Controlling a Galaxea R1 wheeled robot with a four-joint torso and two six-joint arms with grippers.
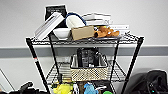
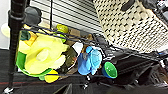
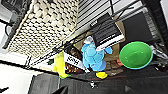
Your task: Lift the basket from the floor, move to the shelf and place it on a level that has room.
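In the head view, I see the basket [image 1: 88,70] sitting on the middle level [image 1: 117,72] of the shelf [image 1: 37,63], black contents upright inside. The top tier carries a white bowl [image 1: 61,32], a brown box [image 1: 82,32] and books [image 1: 97,18]; toys lie on the bottom tier.

Left wrist view: the basket's woven wall [image 2: 130,25] sits above a yellow toy [image 2: 43,56], a blue toy [image 2: 90,61] and a green cup [image 2: 110,70].

Right wrist view: basket mesh [image 3: 42,27], blue toy [image 3: 92,57], green bowl [image 3: 136,55]. Both tools are open.
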